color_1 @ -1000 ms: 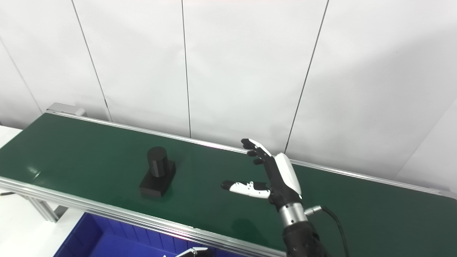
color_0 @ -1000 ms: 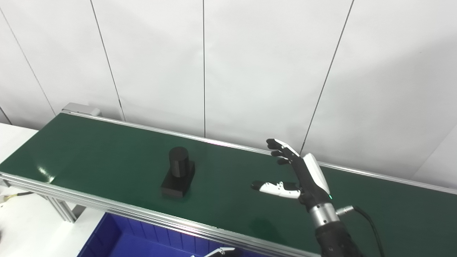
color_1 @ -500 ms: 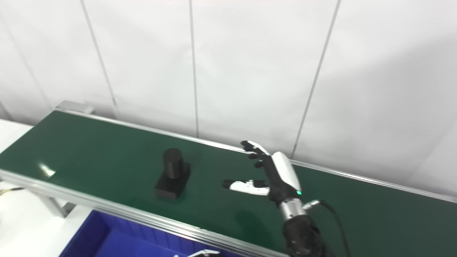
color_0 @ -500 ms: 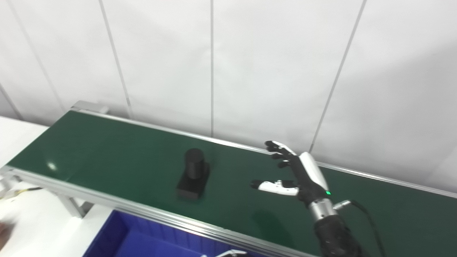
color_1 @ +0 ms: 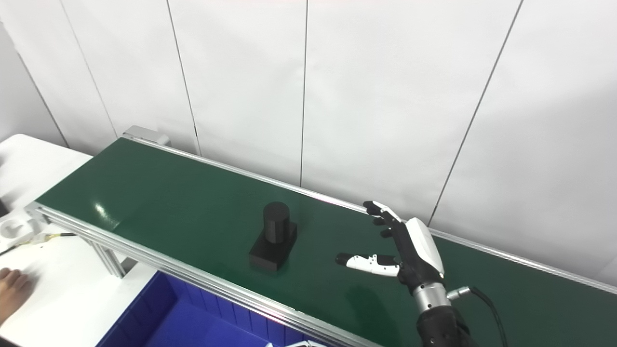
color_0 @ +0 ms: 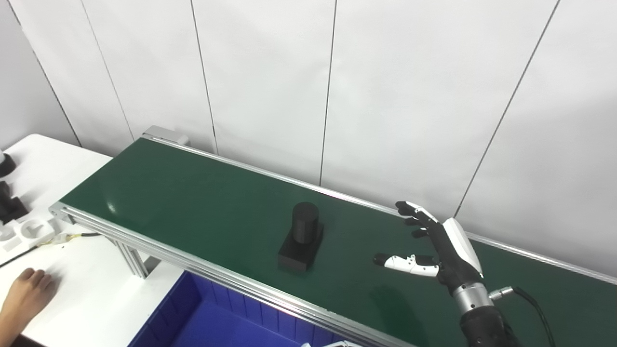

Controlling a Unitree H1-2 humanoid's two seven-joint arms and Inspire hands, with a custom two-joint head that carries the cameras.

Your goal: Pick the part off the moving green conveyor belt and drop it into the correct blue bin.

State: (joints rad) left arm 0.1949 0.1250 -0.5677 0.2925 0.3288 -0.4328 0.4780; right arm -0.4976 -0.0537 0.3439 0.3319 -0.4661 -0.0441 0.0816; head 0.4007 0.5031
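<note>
1. The black part (color_0: pixel 301 238), an upright cylinder on a flat rectangular base, stands mid-width on the green conveyor belt (color_0: pixel 193 202).
2. The right hand (color_0: pixel 441 248) hovers over the belt, to the part's right and apart from it, fingers (color_0: pixel 414 219) spread wide, thumb toward the part, holding nothing.
3. Below the belt's near rail sits a blue bin (color_0: pixel 212 323); its visible portion holds nothing.
4. Only a sliver of the left hand (color_0: pixel 332 344) shows at the bottom edge; its state cannot be told.
5. A person's hand (color_0: pixel 21 289) rests on the white tabletop (color_0: pixel 82 289).
</note>
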